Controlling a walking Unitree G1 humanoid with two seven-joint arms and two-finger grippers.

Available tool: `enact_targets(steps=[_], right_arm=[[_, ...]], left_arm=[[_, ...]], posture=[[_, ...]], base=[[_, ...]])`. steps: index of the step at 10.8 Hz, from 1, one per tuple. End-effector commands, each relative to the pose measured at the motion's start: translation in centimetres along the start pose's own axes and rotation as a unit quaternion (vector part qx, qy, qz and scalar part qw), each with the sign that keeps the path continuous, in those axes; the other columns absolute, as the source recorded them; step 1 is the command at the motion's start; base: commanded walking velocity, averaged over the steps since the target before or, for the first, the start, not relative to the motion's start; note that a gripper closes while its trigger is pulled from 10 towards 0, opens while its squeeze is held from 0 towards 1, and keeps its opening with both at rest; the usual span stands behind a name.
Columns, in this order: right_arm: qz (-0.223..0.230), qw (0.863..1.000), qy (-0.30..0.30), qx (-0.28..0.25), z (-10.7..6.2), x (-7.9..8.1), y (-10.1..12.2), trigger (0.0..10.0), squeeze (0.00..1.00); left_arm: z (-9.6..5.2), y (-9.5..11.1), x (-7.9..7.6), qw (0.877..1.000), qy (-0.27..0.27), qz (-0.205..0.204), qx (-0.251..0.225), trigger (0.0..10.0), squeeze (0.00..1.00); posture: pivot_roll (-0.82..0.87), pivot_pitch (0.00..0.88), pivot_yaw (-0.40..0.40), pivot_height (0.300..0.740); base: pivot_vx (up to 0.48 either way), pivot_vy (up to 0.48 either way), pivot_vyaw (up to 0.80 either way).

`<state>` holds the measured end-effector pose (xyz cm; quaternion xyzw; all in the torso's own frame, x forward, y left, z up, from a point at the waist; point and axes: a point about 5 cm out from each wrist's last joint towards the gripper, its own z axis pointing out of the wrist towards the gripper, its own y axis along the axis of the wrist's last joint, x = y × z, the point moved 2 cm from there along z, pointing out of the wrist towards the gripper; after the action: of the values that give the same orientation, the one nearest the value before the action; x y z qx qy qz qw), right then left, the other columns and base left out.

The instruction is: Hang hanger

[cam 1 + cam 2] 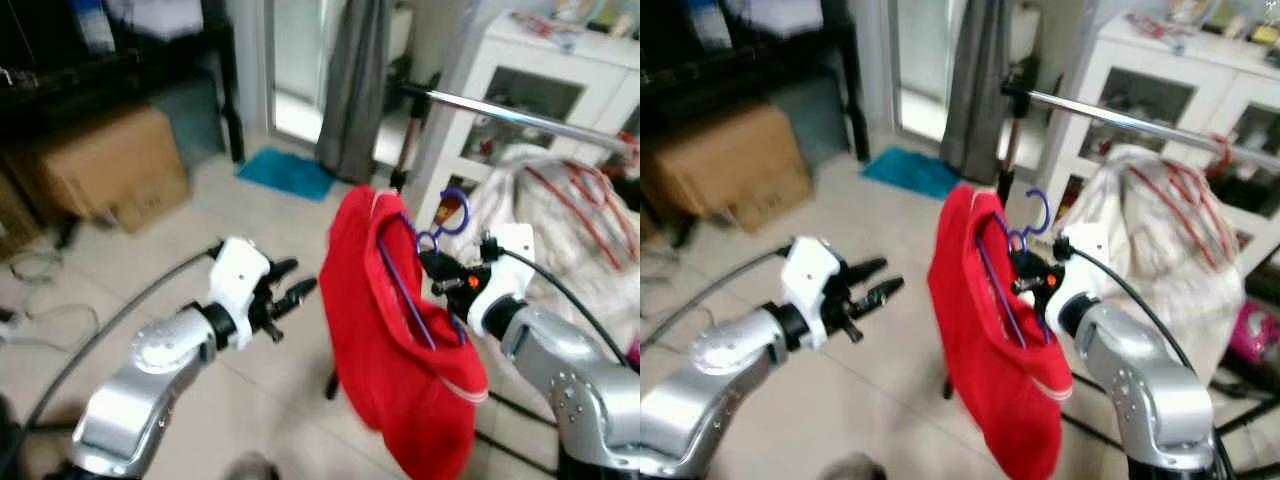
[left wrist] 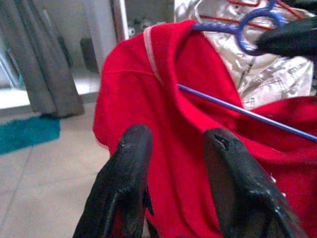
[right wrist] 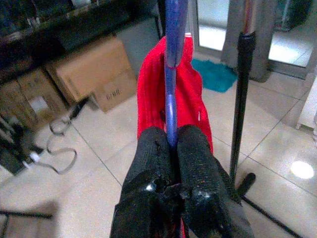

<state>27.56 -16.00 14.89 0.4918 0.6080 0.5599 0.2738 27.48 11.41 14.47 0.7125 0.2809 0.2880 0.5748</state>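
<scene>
One hanger (image 3: 171,74) pinched in right hand (image 3: 170,144) | box (image 3: 106,94) print perhaps illegible

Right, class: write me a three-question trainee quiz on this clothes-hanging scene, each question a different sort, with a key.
1. True or false: the right gripper is shut on the purple hanger.
2. What colour is the garment on that hanger?
   A. blue  B. red  C. white
3. Fill in: the hanger's hook is ____ the metal rail, not yet over it.

Key
1. True: its fingers pinch the hanger's wire.
2. B. The left gripper, fingers apart, sits beside the garment.
3. Below.
</scene>
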Motion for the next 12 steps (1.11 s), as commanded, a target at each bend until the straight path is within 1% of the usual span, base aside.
enact_targets(steps=[1, 2, 3, 4, 7, 8, 9, 12], right_arm=[[-0.005, 0.998, 0.038, -0.055, -0.3, 1.2, 2.1, 0.0, 0.00], [0.004, 0.995, 0.072, -0.064, -0.4, 2.1, 2.3, 0.0, 0.00], [0.003, 0.994, 0.092, -0.066, -0.5, 2.6, 2.4, 0.0, 0.00], [-0.001, 0.990, 0.119, -0.070, -0.6, 3.3, 2.6, 0.0, 0.00], [0.004, 0.983, 0.164, -0.077, -0.9, 4.4, 2.9, 0.0, 0.00], [0.004, 0.982, 0.171, -0.078, -1.0, 4.5, 2.9, 0.0, 0.00], [0.005, 0.982, 0.172, -0.078, -1.0, 4.6, 2.9, 0.0, 0.00], [0.005, 0.981, 0.175, -0.079, -1.0, 4.6, 2.9, 0.0, 0.00]], left_arm=[[0.4, 0.7, 0.8, 1.000, 0.017, 0.017, -0.010, 10.0, 0.17], [1.4, 1.6, 2.0, 0.997, 0.050, 0.047, -0.030, 10.0, 1.00], [2.1, 2.4, 2.6, 0.995, 0.068, 0.055, -0.044, 10.0, 1.00], [3.0, 3.1, 2.9, 0.994, 0.069, 0.059, -0.060, 10.0, 1.00], [4.4, 3.3, 3.3, 0.992, 0.075, 0.076, -0.072, 10.0, 1.00], [4.7, 3.4, 3.2, 0.991, 0.068, 0.080, -0.078, 5.4, 0.22], [4.9, 3.5, 3.3, 0.991, 0.070, 0.078, -0.087, 0.0, 0.00], [5.1, 3.5, 3.0, 0.991, 0.055, 0.063, -0.103, 0.0, 0.00]], posture=[[0.01, 0.000, -0.052, 0.740], [0.01, 0.000, -0.049, 0.740], [0.00, 0.000, -0.045, 0.740], [0.00, 0.000, -0.043, 0.740], [-0.01, 0.000, -0.045, 0.740], [-0.01, 0.000, -0.046, 0.740], [-0.01, 0.000, -0.046, 0.740], [-0.01, 0.000, -0.042, 0.740]], base=[[0.000, 0.000, 0.00], [0.000, 0.000, 0.00], [0.000, 0.000, 0.00], [0.000, 0.000, 0.00], [0.000, 0.000, 0.00], [0.000, 0.000, 0.00], [0.000, 0.000, 0.00], [0.000, 0.000, 0.00]])
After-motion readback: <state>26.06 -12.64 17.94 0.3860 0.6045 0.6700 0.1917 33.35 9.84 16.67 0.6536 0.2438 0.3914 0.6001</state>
